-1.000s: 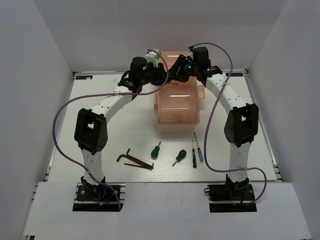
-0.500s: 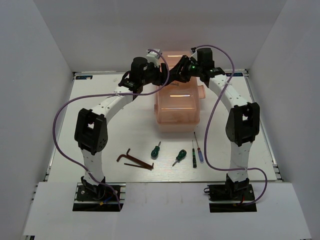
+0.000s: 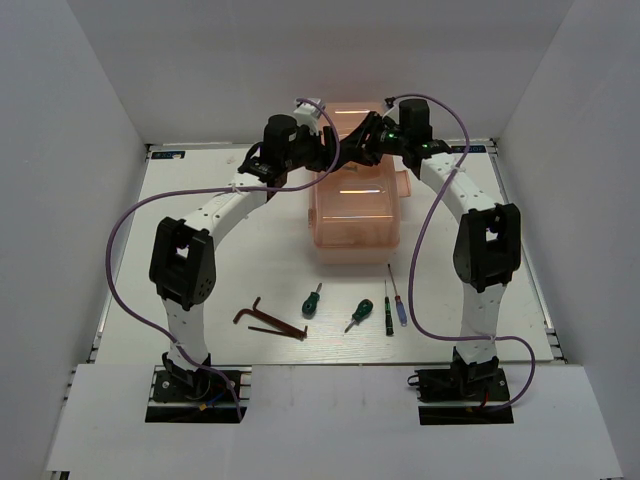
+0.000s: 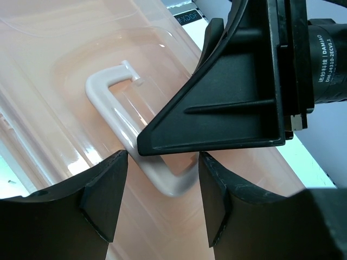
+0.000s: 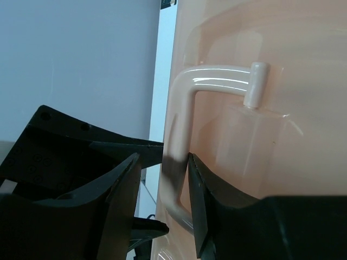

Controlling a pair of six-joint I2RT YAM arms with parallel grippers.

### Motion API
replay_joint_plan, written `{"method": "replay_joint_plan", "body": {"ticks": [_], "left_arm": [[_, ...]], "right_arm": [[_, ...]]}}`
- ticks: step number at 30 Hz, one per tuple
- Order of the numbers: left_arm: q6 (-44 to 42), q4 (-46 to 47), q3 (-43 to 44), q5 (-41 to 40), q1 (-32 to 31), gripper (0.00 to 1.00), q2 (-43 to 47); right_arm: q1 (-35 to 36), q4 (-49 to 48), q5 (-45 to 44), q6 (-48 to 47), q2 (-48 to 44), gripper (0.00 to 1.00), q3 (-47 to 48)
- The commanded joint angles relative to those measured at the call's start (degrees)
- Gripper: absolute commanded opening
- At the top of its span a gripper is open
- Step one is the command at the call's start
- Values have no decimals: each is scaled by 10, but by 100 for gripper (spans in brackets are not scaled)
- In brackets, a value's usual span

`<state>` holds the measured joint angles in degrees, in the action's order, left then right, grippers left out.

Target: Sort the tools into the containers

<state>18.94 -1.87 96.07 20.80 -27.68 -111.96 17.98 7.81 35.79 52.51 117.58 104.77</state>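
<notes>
The salmon-pink toolbox [image 3: 352, 215] stands mid-table with its lid [image 3: 345, 110] shut. Both grippers meet at the lid's white handle [image 4: 105, 92]. My left gripper [image 3: 322, 143] is open, its fingers either side of the handle's lower corner [image 4: 162, 181]. My right gripper [image 3: 357, 140] is open too, with the handle [image 5: 217, 78] between its fingers and against the right one [image 5: 162, 179]. Two brown hex keys [image 3: 265, 318], two green screwdrivers [image 3: 312, 299] [image 3: 358, 314], a dark precision screwdriver [image 3: 388, 310] and a blue one [image 3: 399, 300] lie in front of the box.
White walls enclose the table on the left, back and right. Purple cables loop off both arms. The right gripper's black body [image 4: 233, 103] crowds the left wrist view just above the handle.
The right gripper has turned a little at the handle and the lid has not moved. The left gripper has stayed at the handle. The tools have not moved.
</notes>
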Motion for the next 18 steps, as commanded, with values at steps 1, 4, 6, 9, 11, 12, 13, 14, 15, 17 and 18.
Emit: {"method": "replay_joint_plan", "body": {"ticks": [1, 4, 6, 9, 11, 12, 13, 14, 15, 17, 18], "left_arm": [[2, -90, -12, -8, -11, 66, -3], [2, -96, -12, -14, -11, 66, 3], [2, -96, -12, -19, -11, 66, 3], [2, -102, -12, -19, -11, 66, 3], [2, -102, -12, -19, -11, 66, 3], [2, -102, -12, -19, -11, 66, 3], [2, -108, -6, -19, -11, 66, -3], [2, -108, 2, -19, -11, 64, -3], [2, -108, 2, -19, -11, 63, -9], [7, -108, 8, -19, -11, 59, -14], [13, -113, 13, -25, -11, 59, -14]], "right_arm": [[0, -91, 38, 37, -24, 46, -18], [-3, -125, 55, 53, -28, 46, -29], [-2, -131, 60, 61, -27, 44, -32], [-4, -132, 60, 63, -27, 44, -33], [-3, -133, 61, 63, -28, 44, -32], [-3, -133, 62, 61, -28, 44, -31], [-5, -132, 62, 59, -29, 44, -32], [-8, -124, 62, 57, -29, 46, -31], [-4, -119, 55, 45, -31, 49, -27], [-5, -80, 41, 24, -31, 53, -13], [-6, -56, 36, -12, -38, 55, -5]]}}
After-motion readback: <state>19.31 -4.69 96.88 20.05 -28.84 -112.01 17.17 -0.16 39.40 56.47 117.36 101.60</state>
